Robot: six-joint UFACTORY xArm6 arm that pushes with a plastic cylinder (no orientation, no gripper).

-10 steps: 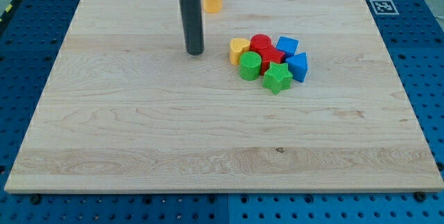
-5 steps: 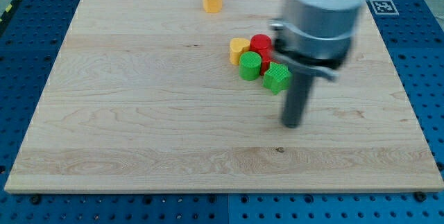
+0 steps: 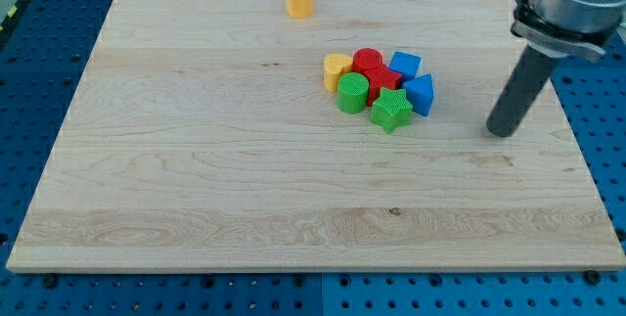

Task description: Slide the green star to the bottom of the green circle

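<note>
The green star lies on the wooden board, touching the lower right side of the green circle. Both are at the front of a tight cluster right of the board's middle. My tip rests on the board well to the right of the cluster, about level with the green star's lower edge and apart from every block. The rod rises from it toward the view's top right.
The cluster also holds a yellow heart, a red circle, a red block, a blue cube and a blue block. A yellow hexagon sits alone near the board's top edge.
My tip has swept from the left of the cluster, past below the green star, to the right side of the board. No block has moved.
</note>
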